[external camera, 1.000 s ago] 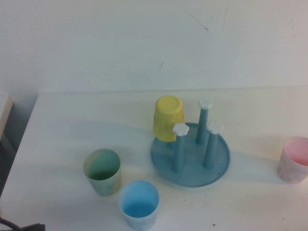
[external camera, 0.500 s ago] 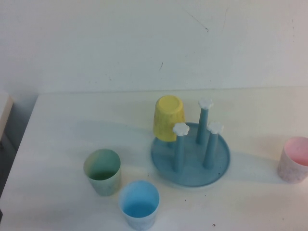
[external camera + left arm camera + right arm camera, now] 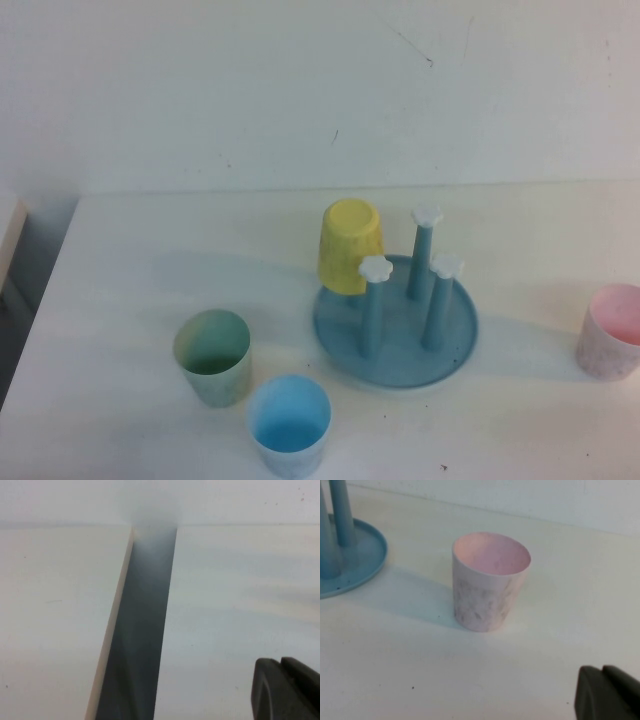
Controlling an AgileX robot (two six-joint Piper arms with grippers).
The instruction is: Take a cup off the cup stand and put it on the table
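Observation:
The pale pink cup (image 3: 612,330) stands upright on the white table (image 3: 150,270) at the far right, apart from the cup stand (image 3: 455,345). In the right wrist view the cup (image 3: 490,582) stands free, with the stand's blue base (image 3: 357,562) beside it. The stand's three white-capped pegs are bare; a yellow cup (image 3: 350,245) hangs upside down on the stand's back left side. My right gripper (image 3: 602,671) is shut and empty, drawn back from the pink cup. My left gripper (image 3: 281,663) is shut and empty over the table's left edge. Neither gripper shows in the high view.
A green cup (image 3: 212,357) and a blue cup (image 3: 289,425) stand upright at the front left of the stand. A dark gap (image 3: 140,630) runs between the table and a neighbouring white surface by the left gripper. A wall rises behind the table.
The dark tip of the left arm at the bottom left corner of the high view has withdrawn out of sight. The cups and the stand have not moved.

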